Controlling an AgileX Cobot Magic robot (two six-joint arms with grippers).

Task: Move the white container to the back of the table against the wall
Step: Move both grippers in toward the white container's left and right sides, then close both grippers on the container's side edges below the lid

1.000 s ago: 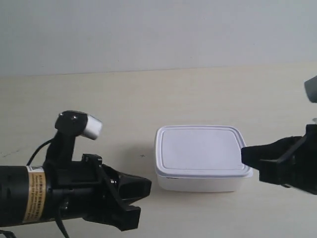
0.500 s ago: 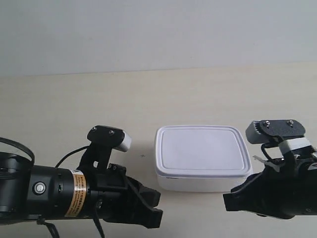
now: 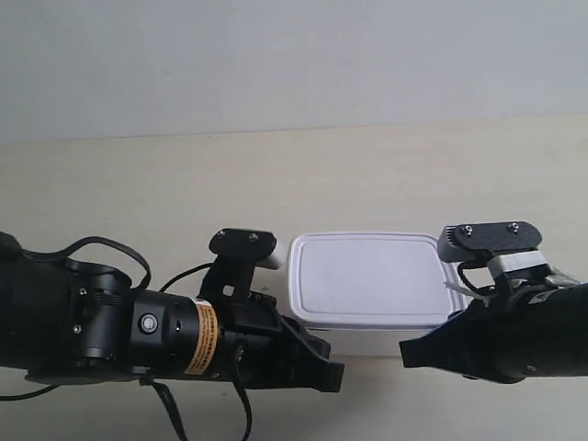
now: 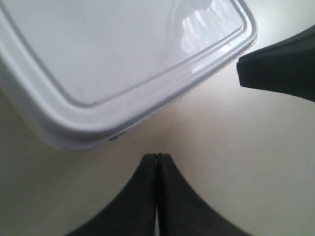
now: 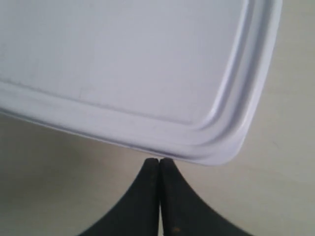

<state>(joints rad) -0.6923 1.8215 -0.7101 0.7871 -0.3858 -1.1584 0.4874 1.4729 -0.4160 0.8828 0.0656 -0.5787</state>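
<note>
the black arm at the exterior view's left (image 3: 101, 322) has an orange label (image 3: 207, 338), looping cables (image 3: 103, 246) and a black end effector (image 3: 333, 375).

Two grippers are counted, left gripper (image 4: 156, 160) and right gripper (image 5: 159, 162); beside them one white container (image 3: 367, 280) is seen, plus one table (image 3: 138, 175) and one wall (image 3: 276, 55).

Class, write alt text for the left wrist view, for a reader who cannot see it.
A white lidded container sits on a cream table, its edge just ahead of the shut left end effector, not touching. The right end effector pokes its dark tip in beside the container's corner.
</note>
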